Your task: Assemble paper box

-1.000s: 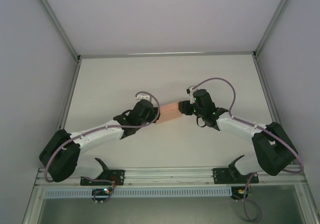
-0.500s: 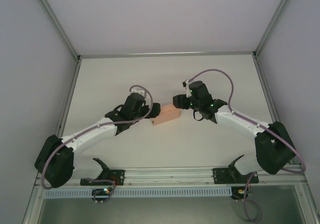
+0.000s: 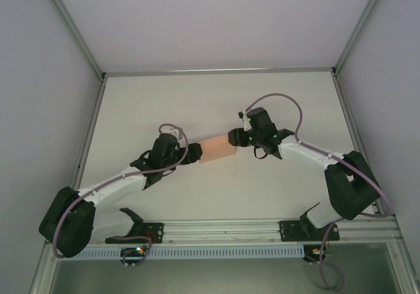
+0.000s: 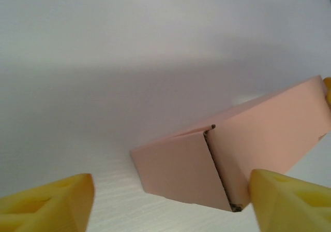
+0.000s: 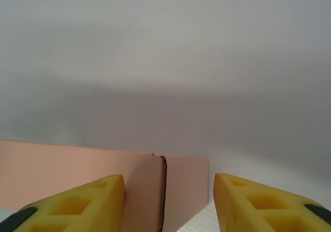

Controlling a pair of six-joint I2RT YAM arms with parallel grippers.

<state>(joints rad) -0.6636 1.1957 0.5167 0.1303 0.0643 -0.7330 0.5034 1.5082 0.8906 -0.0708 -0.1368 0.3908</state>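
The paper box [image 3: 217,151], judged nearly assembled with end flaps left to seat, is being flanked by released left fingers [image 4: 46,203] at 9 o'clock and released right fingers [image 5: 77,206] at 2 o'clock.

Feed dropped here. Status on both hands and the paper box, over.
Left hand open around one end of paper box. Right hand open at other end. Box folded, resting on table. Nothing blocking.
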